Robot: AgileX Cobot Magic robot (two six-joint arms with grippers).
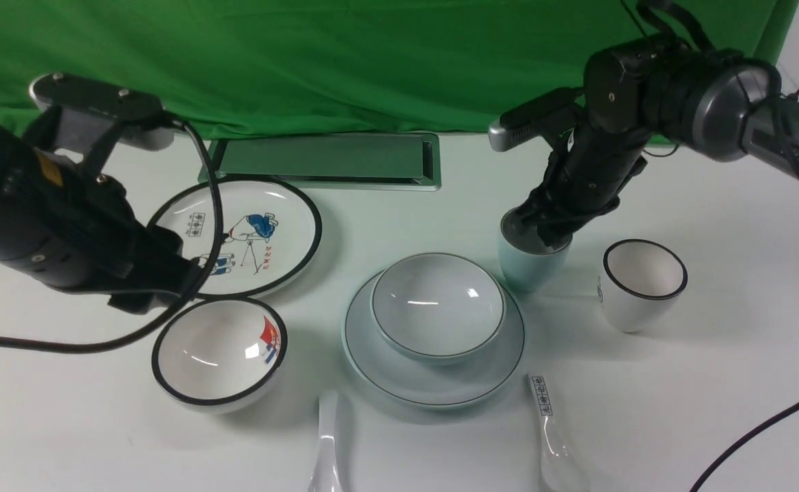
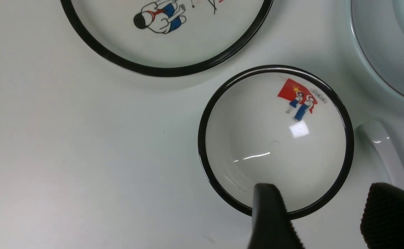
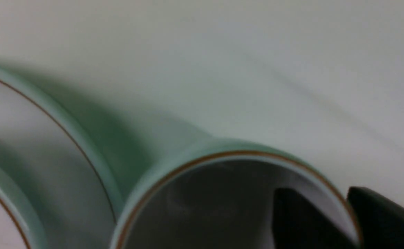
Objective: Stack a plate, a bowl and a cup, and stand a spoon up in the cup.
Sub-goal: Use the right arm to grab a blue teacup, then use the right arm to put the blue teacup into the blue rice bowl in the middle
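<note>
Cup (image 1: 530,268) rim between fingers of closing right pincer (image 1: 548,239) (left pincer (image 2: 321,207) agape), plate (image 1: 433,391) edge just beside

Black characters in a boxed strip on the marked spoon (image 1: 551,424) handle, too small to read. Boxed characters and a short red line on the cartoon plate (image 1: 283,232), plus a tiny caption by the red flag in the black-rimmed bowl (image 2: 276,141), all illegible. Faint white letters ending "ER" on the right arm (image 1: 789,147).
</note>
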